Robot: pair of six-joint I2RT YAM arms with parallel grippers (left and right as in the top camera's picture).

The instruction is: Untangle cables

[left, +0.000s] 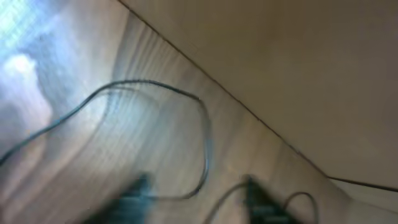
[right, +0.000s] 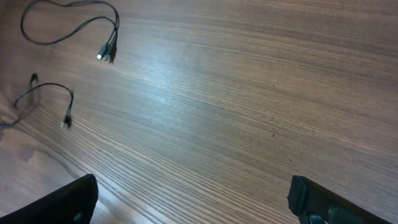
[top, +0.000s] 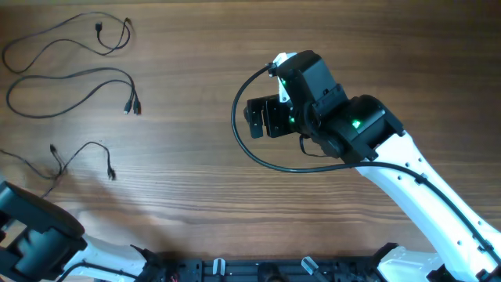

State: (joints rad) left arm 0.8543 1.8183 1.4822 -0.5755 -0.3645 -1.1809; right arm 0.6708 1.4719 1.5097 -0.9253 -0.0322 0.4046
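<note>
The right hand [right: 191, 186] hung over bare desk [top: 196, 180] with its fingers spread wide and nothing between them. The left hand [left: 196, 188] showed only as two dark smears in its own blurred view, with a thin loop of cord running close by. Whether it gripped that cord could not be told.

Off to the left, well apart from the right hand, lay all three cords: the upper cable [top: 125, 35], the middle cable [top: 131, 102] and the lower cable [top: 98, 143]. Each lay in its own loose curve and none crossed another.

The sorting looked nearly done, so the care lay in not undoing it. The lower cable ran off toward the left arm, and any pull there was best kept slow, low and away from the middle cable. The right hand was best kept clear of all three.
</note>
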